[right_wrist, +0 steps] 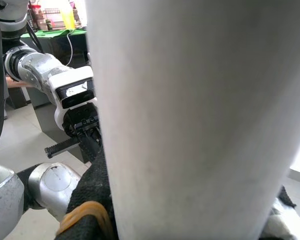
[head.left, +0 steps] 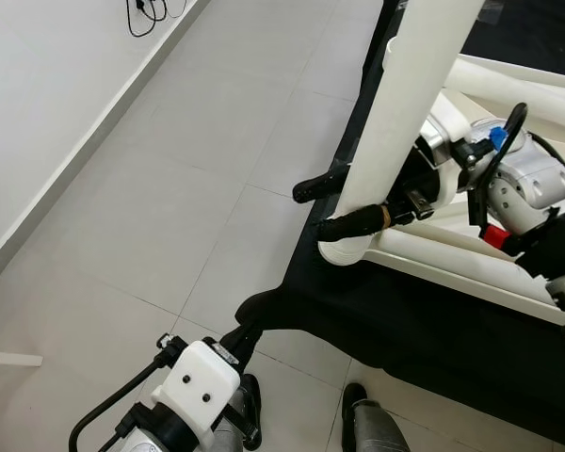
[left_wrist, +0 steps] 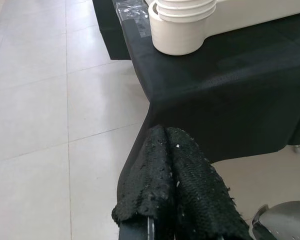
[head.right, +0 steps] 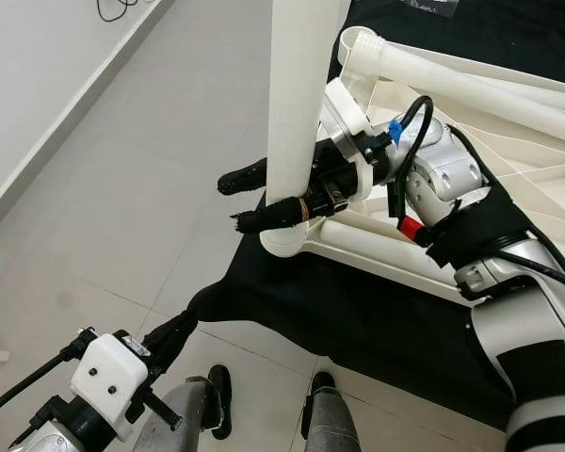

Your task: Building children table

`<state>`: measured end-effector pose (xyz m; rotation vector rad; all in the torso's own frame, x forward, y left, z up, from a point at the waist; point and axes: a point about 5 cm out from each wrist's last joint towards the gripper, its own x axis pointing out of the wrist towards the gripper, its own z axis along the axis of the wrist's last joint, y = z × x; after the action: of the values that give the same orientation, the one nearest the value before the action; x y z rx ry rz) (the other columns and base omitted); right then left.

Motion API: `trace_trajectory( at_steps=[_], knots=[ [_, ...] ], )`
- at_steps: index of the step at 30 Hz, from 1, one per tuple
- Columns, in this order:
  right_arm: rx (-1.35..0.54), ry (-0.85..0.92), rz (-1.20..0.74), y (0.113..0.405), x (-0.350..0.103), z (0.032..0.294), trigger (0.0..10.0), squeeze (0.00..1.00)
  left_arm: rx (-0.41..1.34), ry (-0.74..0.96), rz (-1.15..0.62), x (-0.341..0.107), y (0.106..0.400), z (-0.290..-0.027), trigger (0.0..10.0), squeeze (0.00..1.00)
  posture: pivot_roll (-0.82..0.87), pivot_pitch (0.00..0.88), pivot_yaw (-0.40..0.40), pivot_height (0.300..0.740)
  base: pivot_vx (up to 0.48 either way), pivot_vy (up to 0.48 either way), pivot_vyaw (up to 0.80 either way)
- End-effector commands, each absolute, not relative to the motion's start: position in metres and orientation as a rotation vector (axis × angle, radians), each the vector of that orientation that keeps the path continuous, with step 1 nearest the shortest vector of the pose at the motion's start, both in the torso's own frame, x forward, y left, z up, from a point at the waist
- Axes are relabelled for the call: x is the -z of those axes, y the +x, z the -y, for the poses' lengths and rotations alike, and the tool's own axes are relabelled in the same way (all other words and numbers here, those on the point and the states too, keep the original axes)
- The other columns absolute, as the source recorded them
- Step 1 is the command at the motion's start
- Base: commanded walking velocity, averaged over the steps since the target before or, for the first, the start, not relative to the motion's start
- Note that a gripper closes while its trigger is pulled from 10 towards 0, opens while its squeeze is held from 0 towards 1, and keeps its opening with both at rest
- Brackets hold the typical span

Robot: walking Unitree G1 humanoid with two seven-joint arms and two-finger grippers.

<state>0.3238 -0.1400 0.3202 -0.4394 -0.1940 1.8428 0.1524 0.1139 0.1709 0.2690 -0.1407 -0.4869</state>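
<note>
Grey tiled floor (head.left: 169, 188) | black cloth (head.right: 377, 320) | white table leg (head.right: 297, 104) in right claw (head.right: 264, 200)

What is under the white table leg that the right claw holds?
The leg is held at the top of a round socket at the corner of the white tabletop, which lies on a black cloth. The right claw grips it. The leg's bottom end shows at the top of the socket.

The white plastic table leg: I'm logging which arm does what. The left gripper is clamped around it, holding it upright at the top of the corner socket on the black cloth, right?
Not quite: the right gripper, not the left, is clamped around the white plastic table leg, as the right eye view shows. The leg is held upright at the top of the corner socket on the black cloth. The left gripper hangs low by the cloth's corner, fingers together.
</note>
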Motion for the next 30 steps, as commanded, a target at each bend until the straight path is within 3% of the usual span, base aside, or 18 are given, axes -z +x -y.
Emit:
trace_trajectory(
  at_steps=[1, 30],
  knots=[
    [-1.855, -0.466, 0.151, 0.3248, -0.3116, 0.1396, 10.0, 0.0, 0.492, 0.254, 0.11, -0.165, 0.1503, -0.113, 10.0, 0.0, 0.18, 0.407, 0.044, 0.74, 0.0, 0.0, 0.0],
    [-1.828, -0.485, 0.172, 0.3273, -0.3141, 0.1418, 10.0, 0.0, 0.497, 0.254, 0.111, -0.1645, 0.1507, -0.1113, 10.0, 0.0, 0.18, 0.395, 0.045, 0.74, 0.0, 0.0, 0.0]
  ],
)
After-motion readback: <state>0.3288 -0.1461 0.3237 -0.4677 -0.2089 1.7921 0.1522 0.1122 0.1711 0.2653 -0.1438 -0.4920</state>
